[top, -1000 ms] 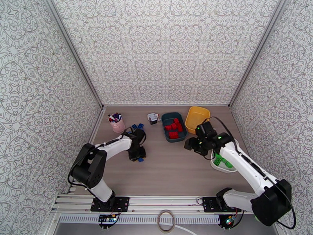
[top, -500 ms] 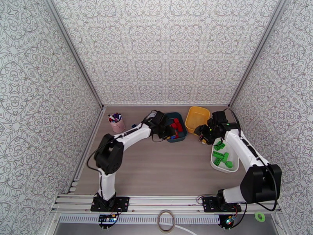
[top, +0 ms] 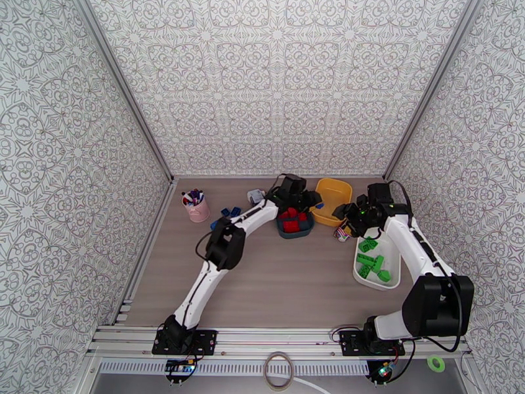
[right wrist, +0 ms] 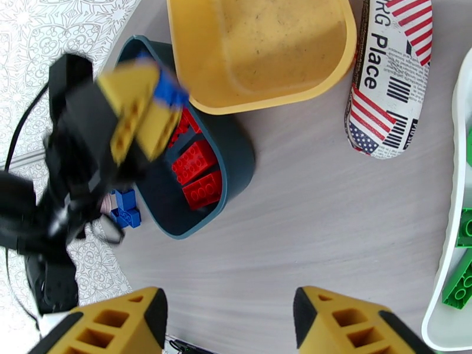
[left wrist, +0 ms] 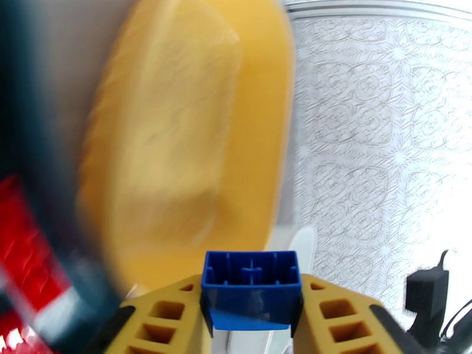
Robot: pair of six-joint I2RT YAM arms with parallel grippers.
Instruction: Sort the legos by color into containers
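Near yellow tub now, blue brick

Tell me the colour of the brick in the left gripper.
Blue; the brick shows best in the left wrist view.

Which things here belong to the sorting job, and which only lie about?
Job: blue brick in the left gripper, loose blue bricks, red bricks, green bricks, teal tub, yellow tub, white tub.
Lying about: pink cup with pens, small grey cube, flag-printed object.
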